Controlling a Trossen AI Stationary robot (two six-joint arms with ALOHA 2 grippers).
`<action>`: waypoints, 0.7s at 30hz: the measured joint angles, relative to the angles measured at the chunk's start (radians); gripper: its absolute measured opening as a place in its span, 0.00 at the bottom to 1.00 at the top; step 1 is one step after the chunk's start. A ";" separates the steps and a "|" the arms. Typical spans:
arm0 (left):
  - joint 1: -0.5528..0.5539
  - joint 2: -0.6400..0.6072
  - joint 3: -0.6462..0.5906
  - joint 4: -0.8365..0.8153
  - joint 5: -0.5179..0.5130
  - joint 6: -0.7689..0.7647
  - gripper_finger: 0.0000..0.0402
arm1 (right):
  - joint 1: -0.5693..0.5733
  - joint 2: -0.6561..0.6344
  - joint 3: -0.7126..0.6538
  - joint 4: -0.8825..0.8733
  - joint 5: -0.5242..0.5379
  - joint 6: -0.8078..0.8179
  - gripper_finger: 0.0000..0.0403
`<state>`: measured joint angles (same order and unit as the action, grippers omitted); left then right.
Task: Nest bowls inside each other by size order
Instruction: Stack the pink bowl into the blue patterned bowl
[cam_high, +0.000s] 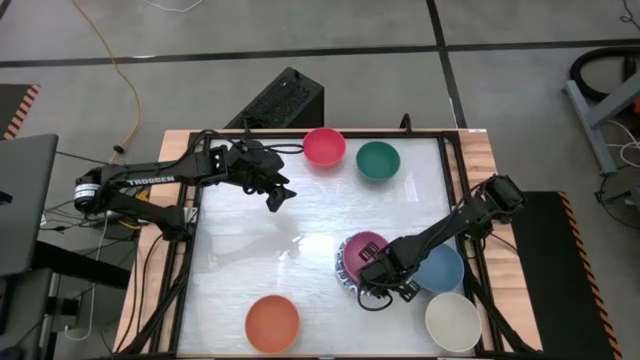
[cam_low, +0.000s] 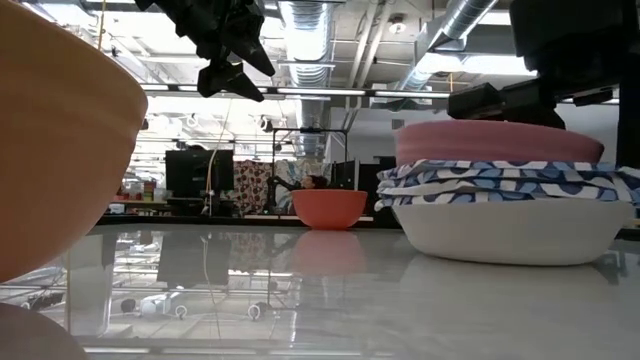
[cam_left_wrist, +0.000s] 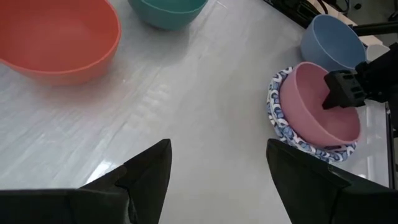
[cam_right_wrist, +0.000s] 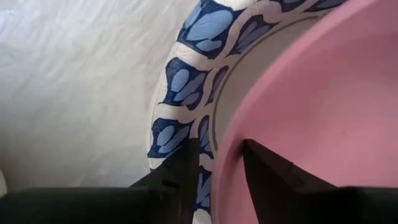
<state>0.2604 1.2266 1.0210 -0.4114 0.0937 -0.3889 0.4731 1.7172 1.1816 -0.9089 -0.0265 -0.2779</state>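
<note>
bowls first: the pink bowl (cam_high: 366, 247) sits nested in the stack of blue-and-white patterned bowls (cam_high: 345, 272) at about 4 o'clock from the table's middle. the right gripper (cam_high: 377, 276) is down at that stack's 5 o'clock edge, its arm stretched low and slantwise from the table's right rim. its wrist view shows the two fingers (cam_right_wrist: 180, 163) slightly apart, straddling the pink bowl's rim, one outside over the patterned rim, one inside; whether they press it i cannot tell.

the left gripper (cam_high: 279, 196) hangs above the table at about 11 o'clock from the middle, fingers well apart, holding nothing, arm reaching in from the left rim.

the low view alone shows the stack's layers: pink on top, several patterned rims (cam_low: 500, 180) under it, white wall at the base. the high view alone shows the spread: blue bowl (cam_high: 443, 268) just beside the stack at its 3 o'clock, cream bowl (cam_high: 452, 320) at 5 o'clock near the right corner, orange bowl (cam_high: 272, 323) at 7 o'clock by the near edge, red bowl (cam_high: 324, 146) and teal bowl (cam_high: 378, 160) at 12 o'clock along the far edge.

the table (cam_high: 250, 250) lies bare through its middle.
</note>
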 joint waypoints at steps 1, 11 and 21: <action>0.000 0.000 0.000 0.000 0.000 0.000 0.63 | 0.000 0.000 0.000 0.000 0.000 0.000 0.36; 0.000 0.000 0.000 0.000 0.000 0.000 0.63 | -0.005 -0.002 0.032 -0.016 0.000 0.008 0.36; 0.000 0.000 0.000 0.000 0.000 0.014 0.63 | -0.011 -0.010 0.079 -0.090 -0.002 0.016 0.36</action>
<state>0.2605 1.2266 1.0210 -0.4114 0.0940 -0.3748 0.4625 1.7073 1.2610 -0.9986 -0.0290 -0.2619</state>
